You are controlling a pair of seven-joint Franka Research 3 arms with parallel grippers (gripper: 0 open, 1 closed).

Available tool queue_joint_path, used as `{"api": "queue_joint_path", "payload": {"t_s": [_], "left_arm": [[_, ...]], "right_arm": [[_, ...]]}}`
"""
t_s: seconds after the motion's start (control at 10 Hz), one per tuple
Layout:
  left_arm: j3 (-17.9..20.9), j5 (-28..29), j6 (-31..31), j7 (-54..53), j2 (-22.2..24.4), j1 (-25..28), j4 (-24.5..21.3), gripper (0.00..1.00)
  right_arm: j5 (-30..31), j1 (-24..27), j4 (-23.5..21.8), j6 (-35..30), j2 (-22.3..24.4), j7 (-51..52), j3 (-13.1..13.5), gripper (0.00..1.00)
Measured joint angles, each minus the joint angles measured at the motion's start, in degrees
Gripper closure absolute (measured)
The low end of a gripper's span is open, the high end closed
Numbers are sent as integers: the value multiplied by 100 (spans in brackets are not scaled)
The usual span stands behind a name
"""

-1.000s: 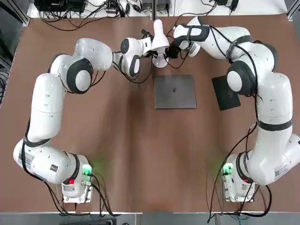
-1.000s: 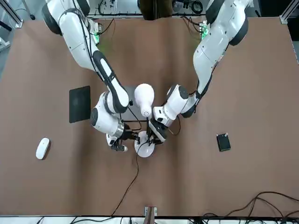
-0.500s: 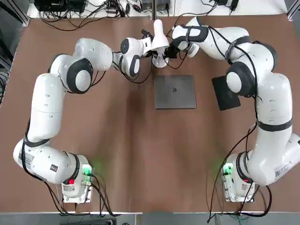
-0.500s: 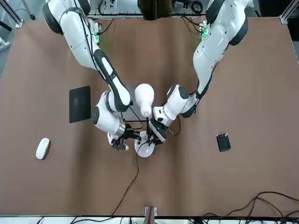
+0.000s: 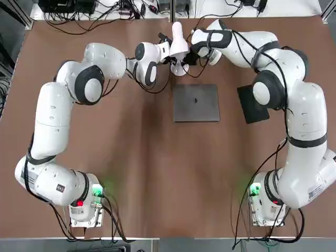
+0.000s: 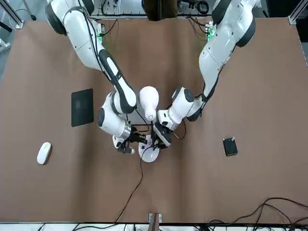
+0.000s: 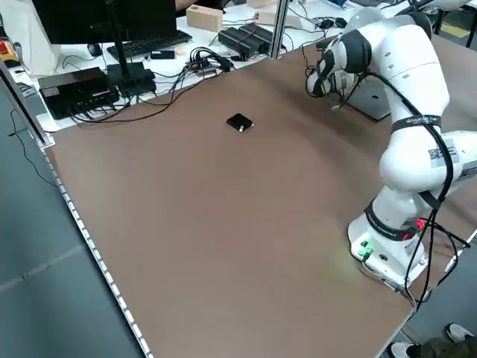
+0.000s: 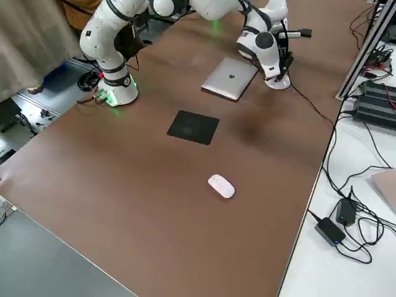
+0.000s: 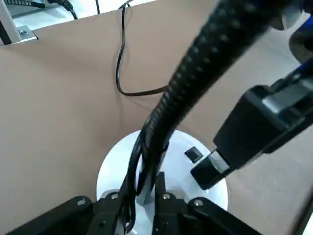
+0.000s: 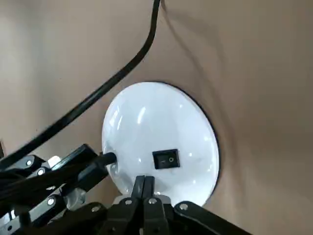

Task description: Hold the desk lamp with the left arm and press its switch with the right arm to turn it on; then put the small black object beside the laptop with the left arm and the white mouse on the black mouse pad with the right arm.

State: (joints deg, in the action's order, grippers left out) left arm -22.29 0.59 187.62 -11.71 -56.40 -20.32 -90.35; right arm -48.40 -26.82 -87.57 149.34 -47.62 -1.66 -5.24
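The white desk lamp point(image 6: 149, 102) stands at the table's far middle on its round base point(image 10: 161, 122). My left gripper point(image 9: 146, 190) is shut on the foot of the lamp's dark ribbed neck point(image 9: 161, 127). My right gripper point(image 10: 144, 183) is shut, its tips just above the base beside the black switch point(image 10: 166, 159), on the side opposite the left gripper point(image 6: 158, 140). The small black object point(image 6: 230, 146) lies alone on the robot's left. The white mouse point(image 6: 44, 152) lies far right, beyond the black mouse pad point(image 6: 82, 107). The grey laptop point(image 5: 196, 103) lies closed near the lamp.
The lamp's thin black cord point(image 6: 131, 195) trails from the base to the table's far edge. Cables, a keyboard and boxes point(image 7: 134, 71) crowd the bench beyond that edge. The right arm's elbow point(image 5: 270, 86) hangs over part of the mouse pad in the top view.
My right gripper has edged a little closer over the lamp's base. The left gripper and the lamp have stayed still.
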Motion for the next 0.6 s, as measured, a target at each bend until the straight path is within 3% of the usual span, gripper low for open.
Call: {"api": "queue_joint_path", "payload": {"t_s": [0.6], "left_arm": [[1, 0, 0, 0, -1, 0, 0, 78]], "right_arm": [[-2, 247, 79, -518, 780, -2, 238, 99]]}}
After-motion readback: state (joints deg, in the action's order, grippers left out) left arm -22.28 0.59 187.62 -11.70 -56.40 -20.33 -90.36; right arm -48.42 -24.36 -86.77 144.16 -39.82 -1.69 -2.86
